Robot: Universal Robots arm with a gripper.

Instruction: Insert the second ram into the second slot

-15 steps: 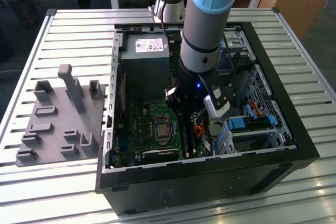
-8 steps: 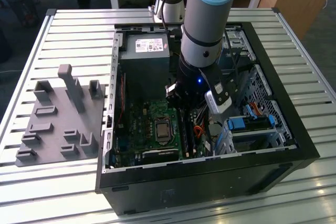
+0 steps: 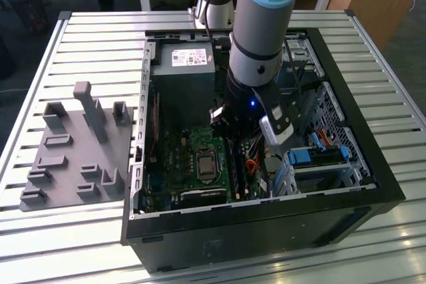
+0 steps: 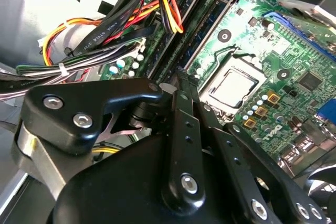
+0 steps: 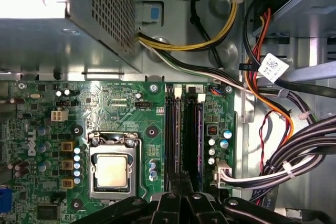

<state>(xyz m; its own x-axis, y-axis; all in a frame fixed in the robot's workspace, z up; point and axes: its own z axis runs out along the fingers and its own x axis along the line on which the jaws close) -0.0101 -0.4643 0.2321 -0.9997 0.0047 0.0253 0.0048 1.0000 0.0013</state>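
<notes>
The second ram (image 5: 200, 140) — a thin dark-blue stick seen edge-on — stands seated in the motherboard (image 5: 121, 108) slot beside the processor socket (image 5: 111, 170); the gripper (image 5: 181, 195) sits directly above it, fingers clenched together.

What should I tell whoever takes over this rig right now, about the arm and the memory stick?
Gripper: down inside the computer case, its tip right over the memory slots beside the processor; it is shut.
Memory stick: one dark blue stick stands in a slot by the tip.
Done or left: whether it is fully seated doesn't show.
</notes>
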